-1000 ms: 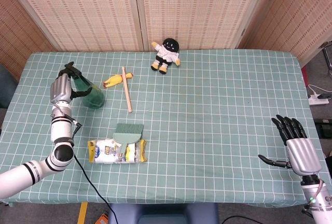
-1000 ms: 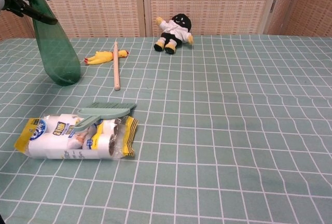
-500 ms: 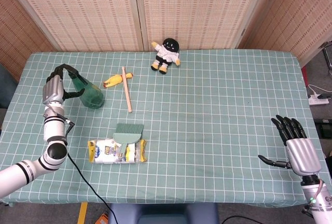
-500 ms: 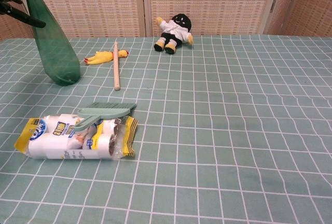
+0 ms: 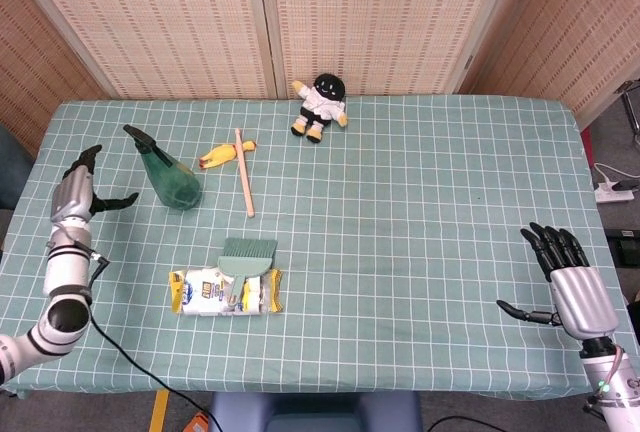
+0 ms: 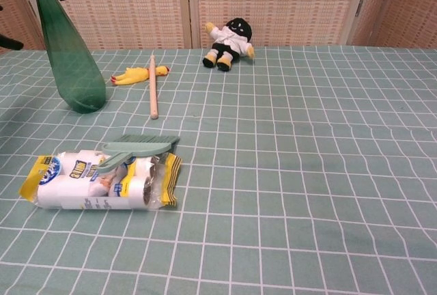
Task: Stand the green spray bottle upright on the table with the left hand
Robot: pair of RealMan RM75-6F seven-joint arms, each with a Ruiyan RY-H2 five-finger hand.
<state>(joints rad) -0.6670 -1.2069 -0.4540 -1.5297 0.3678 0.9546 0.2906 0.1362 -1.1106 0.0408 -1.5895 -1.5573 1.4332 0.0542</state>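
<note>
The green spray bottle (image 5: 168,174) stands upright on the checked tablecloth at the left, its black nozzle on top; the chest view shows the green spray bottle (image 6: 71,56) at its upper left. My left hand (image 5: 76,195) is to the left of the bottle, apart from it, fingers spread and holding nothing. Only a dark fingertip of it shows at the left edge of the chest view. My right hand (image 5: 570,282) hovers at the table's near right corner, fingers spread and empty.
A yellow rubber chicken (image 5: 224,154) and a wooden stick (image 5: 244,185) lie right of the bottle. A green brush (image 5: 246,258) rests on a pack of white rolls (image 5: 222,292) nearer the front. A black-headed doll (image 5: 319,106) lies at the back.
My left hand has let go of the bottle and drawn away to the left. The bottle stays standing on its own. The right hand has not moved.
</note>
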